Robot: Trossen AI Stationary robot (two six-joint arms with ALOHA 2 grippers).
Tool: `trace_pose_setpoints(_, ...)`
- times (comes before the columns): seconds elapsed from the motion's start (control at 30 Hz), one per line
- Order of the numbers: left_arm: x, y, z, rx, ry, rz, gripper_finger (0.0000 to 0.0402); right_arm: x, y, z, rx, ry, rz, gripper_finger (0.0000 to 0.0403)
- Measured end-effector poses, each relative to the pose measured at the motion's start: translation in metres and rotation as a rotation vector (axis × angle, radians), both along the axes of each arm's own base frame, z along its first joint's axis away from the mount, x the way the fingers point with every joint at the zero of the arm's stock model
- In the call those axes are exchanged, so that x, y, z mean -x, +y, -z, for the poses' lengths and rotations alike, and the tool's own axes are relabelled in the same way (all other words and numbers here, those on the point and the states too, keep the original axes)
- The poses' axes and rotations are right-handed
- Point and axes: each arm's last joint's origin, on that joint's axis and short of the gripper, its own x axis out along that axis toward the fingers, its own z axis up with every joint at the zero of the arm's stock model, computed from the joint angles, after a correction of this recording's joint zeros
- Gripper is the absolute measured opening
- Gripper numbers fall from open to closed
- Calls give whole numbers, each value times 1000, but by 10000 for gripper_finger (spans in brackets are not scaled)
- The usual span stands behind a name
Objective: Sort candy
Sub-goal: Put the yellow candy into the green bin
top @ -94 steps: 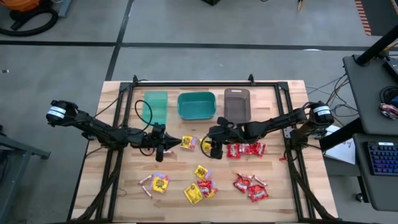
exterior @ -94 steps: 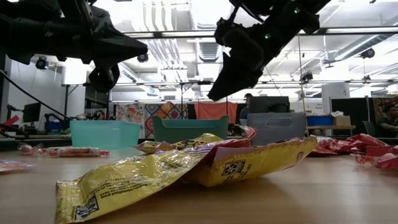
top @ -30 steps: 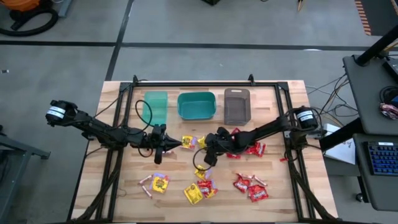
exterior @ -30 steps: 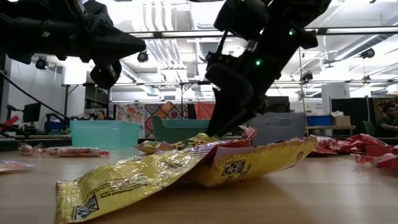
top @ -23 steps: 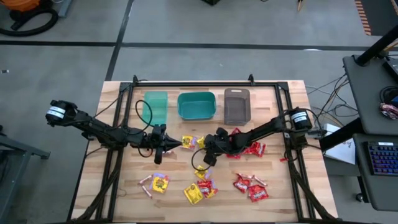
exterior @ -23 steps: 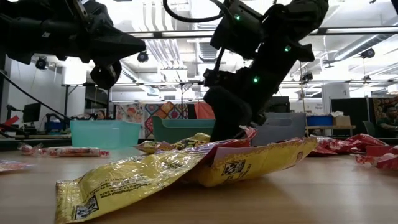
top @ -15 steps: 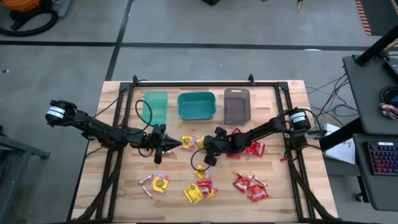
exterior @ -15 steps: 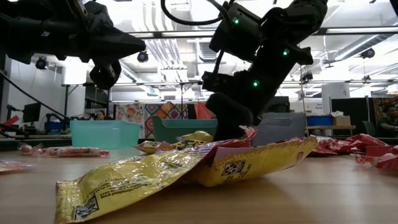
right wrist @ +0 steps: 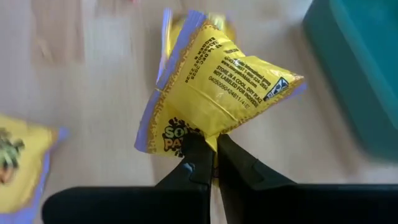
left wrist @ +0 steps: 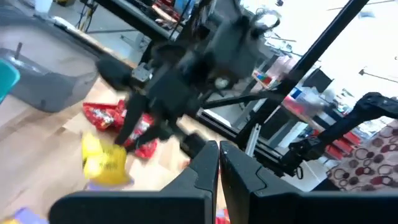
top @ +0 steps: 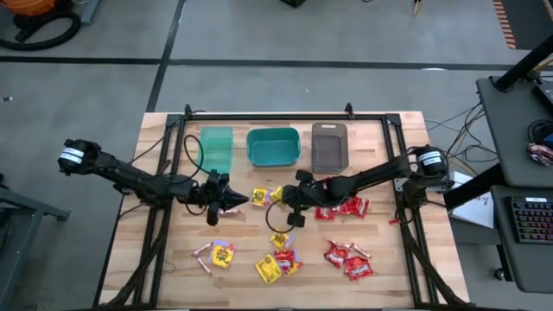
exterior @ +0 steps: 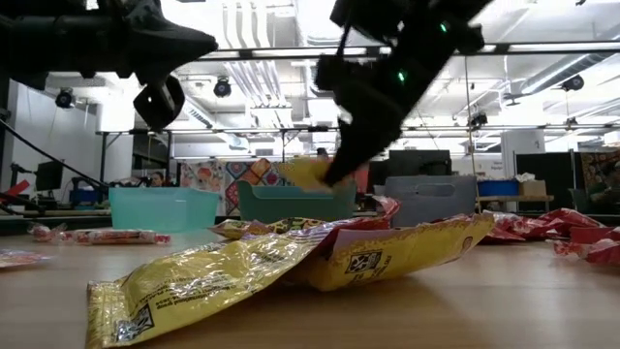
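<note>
Transport is the step in hand: the right gripper (right wrist: 208, 163) has its fingers pinched tight on the lower edge of a yellow packet (right wrist: 217, 93), which hangs clear of the table (top: 164, 259) near its middle, just near of the bins. In the low view the packet (exterior: 308, 173) sits well above the candy lying on the wood.

The next move, as I judge it, calls for carrying the packet far toward one of the three bins along the table's far edge: light teal bin (top: 216, 147) on the left, darker teal bin (top: 273, 145) in the middle, grey-brown bin (top: 329, 145) on the right. Which one takes yellow cannot be told.

The left gripper (top: 230, 201) hovers just left of the packet with its fingers pressed together and nothing between them. It stands close enough to crowd any swing leftward.

Room is best straight ahead toward the middle bin. Red packets (top: 346, 207) lie under the right arm, more yellow packets (top: 268, 269) and pinkish sticks (top: 202, 250) on the near side. The black frame rail (top: 268, 115) runs just beyond the bins and limits overshoot.
</note>
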Motion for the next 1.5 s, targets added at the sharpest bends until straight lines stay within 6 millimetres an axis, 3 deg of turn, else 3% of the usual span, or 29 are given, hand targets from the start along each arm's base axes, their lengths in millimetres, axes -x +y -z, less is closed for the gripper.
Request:
trace_pose_setpoints(0.17, 4, 1, -3, 18, 0, 1, 0, -14, -30, -33, 81, -80, -10, 9)
trace_pose_setpoints(0.4, 9, 2, -4, 52, 29, 5, 0, -25, -99, -53, 175, -105, 83, 9)
trace_pose_setpoints(0.57, 10, 0, -1, 104, 82, 68, 0, -20, -147, -52, 143, -110, 213, 9)
trace_pose_setpoints(0.67, 11, -1, 3, 135, 132, 100, 0, -20, -163, -43, 66, -122, 220, 9)
trace_pose_setpoints(0.87, 12, -1, 12, 163, 226, 97, 0, -21, -171, -24, 31, -66, 226, 9)
trace_pose_setpoints(1.3, 12, -1, 13, 240, 250, 96, 0, -20, -171, -22, 38, -51, 235, 9)
trace_pose_setpoints(1.5, 12, -1, 13, 240, 250, 96, 0, -20, -172, -22, 64, -44, 243, 42)
